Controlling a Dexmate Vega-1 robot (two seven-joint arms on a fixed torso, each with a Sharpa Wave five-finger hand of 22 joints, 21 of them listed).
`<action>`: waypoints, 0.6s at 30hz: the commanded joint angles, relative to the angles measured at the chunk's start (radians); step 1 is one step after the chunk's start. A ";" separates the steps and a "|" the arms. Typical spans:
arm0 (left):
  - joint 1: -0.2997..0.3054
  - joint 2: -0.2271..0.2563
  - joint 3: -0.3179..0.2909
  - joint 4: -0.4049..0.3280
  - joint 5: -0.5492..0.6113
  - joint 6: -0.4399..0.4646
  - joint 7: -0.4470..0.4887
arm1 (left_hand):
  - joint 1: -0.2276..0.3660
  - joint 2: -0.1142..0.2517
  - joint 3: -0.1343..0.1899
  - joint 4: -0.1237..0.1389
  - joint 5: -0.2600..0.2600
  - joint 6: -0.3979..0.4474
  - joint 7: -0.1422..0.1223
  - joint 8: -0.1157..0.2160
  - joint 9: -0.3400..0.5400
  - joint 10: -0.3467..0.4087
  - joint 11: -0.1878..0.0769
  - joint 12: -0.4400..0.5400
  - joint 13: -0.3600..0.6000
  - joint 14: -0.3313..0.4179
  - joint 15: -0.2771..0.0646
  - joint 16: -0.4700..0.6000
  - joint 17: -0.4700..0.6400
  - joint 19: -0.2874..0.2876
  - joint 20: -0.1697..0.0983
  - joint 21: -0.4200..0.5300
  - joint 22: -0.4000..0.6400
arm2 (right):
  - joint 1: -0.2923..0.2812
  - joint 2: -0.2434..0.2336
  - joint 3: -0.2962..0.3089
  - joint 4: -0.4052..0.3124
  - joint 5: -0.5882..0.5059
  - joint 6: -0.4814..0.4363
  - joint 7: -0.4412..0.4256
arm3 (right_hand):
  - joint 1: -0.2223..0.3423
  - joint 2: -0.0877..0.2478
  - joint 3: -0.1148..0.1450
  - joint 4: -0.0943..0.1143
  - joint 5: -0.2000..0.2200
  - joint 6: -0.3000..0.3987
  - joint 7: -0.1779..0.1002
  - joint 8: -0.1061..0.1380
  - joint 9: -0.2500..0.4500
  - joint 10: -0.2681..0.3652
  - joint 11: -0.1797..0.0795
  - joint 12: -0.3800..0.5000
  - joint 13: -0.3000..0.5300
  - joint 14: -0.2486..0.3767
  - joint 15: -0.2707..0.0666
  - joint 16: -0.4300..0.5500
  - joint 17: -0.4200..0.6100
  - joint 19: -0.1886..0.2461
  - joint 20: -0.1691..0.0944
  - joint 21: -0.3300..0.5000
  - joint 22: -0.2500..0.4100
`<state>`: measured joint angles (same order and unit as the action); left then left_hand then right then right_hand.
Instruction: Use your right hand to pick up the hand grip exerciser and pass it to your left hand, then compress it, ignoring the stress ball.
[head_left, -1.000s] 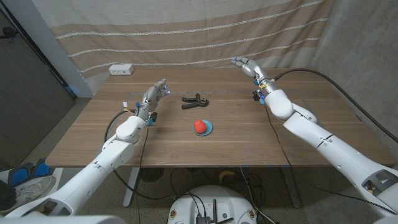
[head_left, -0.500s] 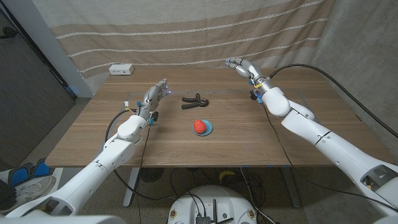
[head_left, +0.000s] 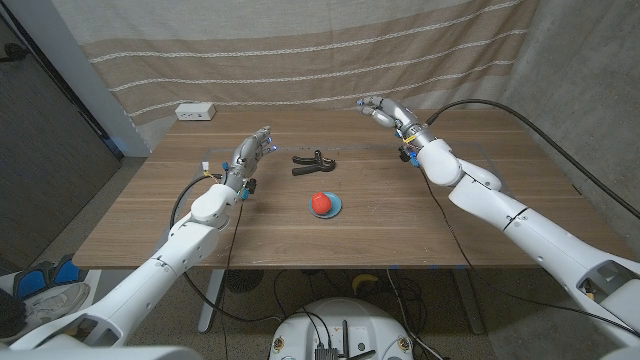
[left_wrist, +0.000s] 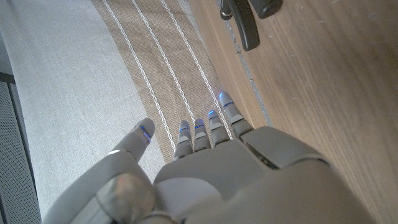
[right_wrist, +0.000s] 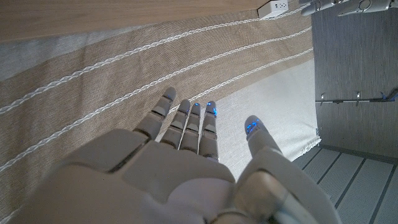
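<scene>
Head view: approach step. Hand grip exerciser (head_left: 314, 160) lies at table centre, at 12 o'clock from the stress ball (head_left: 322, 202). Right hand (head_left: 384, 108), spread and empty, must descend toward 8 o'clock. Left hand (head_left: 250, 152) spread, empty.

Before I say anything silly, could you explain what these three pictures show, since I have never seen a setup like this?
It is a robot with two arms, each ending in a five-finger hand, standing at a wooden table. The wide picture comes from a camera on its head, looking down; the other two come from cameras on its wrists, looking along the palm of each hand, so they appear turned. The left hand and the right hand are both open and hold nothing. On the table lie a black hand grip exerciser and, nearer the robot, a red stress ball on a small blue dish. A white power strip sits at the far edge, before a striped curtain.
</scene>
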<state>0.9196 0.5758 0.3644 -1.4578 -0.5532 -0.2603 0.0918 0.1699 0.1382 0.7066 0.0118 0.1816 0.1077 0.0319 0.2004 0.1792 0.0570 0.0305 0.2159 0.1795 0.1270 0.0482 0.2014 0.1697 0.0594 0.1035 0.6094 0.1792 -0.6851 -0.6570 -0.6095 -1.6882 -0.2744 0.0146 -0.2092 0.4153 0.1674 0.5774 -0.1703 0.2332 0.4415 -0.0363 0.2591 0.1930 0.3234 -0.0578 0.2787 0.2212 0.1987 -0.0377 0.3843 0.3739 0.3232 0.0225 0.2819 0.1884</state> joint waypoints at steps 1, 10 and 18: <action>0.002 0.002 0.000 -0.008 0.001 0.007 0.005 | -0.005 0.014 0.005 -0.005 0.002 0.007 0.000 -0.003 0.004 0.009 -0.003 -0.005 0.003 0.005 0.001 -0.005 0.005 0.000 0.007 -0.004 0.003 | 0.001 0.022 -0.051 -0.028 -0.168 -0.095 -0.087 | 0.090 -0.022 0.012 -0.025 0.007 0.034 -0.008 0.011 0.005 0.025 -0.008 0.008 0.004 0.031 -0.089 0.016 0.002 0.041 0.008 0.018 0.005; 0.004 0.002 0.000 -0.011 0.003 0.005 0.007 | -0.008 0.013 0.007 -0.007 0.002 0.008 -0.001 -0.004 0.004 0.007 -0.007 -0.007 0.003 0.007 0.000 -0.006 0.005 0.002 0.012 -0.005 0.003 | 0.016 0.030 -0.087 -0.022 -0.251 -0.110 -0.107 | 0.235 -0.076 0.014 -0.030 0.001 0.107 -0.035 0.031 0.004 0.064 -0.030 0.011 0.007 0.067 -0.120 0.034 0.000 0.087 -0.004 0.034 0.004; 0.005 0.003 0.000 -0.015 0.003 0.006 0.008 | -0.011 0.013 0.008 -0.007 0.002 0.010 -0.001 -0.005 0.004 0.010 -0.008 -0.008 0.003 0.012 0.008 -0.005 0.006 0.003 0.017 -0.006 0.003 | 0.029 0.032 -0.106 -0.016 -0.285 -0.106 -0.094 | 0.274 -0.088 0.010 -0.026 -0.001 0.124 -0.041 0.035 0.005 0.074 -0.036 0.012 0.009 0.070 -0.126 0.038 0.003 0.093 -0.009 0.036 0.004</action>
<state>0.9221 0.5769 0.3648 -1.4669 -0.5523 -0.2557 0.0970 0.1697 0.1380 0.7108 0.0077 0.1816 0.1092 0.0303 0.1957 0.1791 0.0624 0.0250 0.2128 0.1795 0.1324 0.0536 0.1956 0.1697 0.0593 0.1109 0.6094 0.1791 -0.6720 -0.6325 -0.6805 -1.7075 -0.4810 -0.0763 -0.2962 0.6752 0.0856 0.5866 -0.1960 0.2332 0.5537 -0.0771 0.2863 0.1929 0.3878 -0.0894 0.2817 0.2257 0.2595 -0.0447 0.4161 0.3737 0.4020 0.0126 0.3128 0.1883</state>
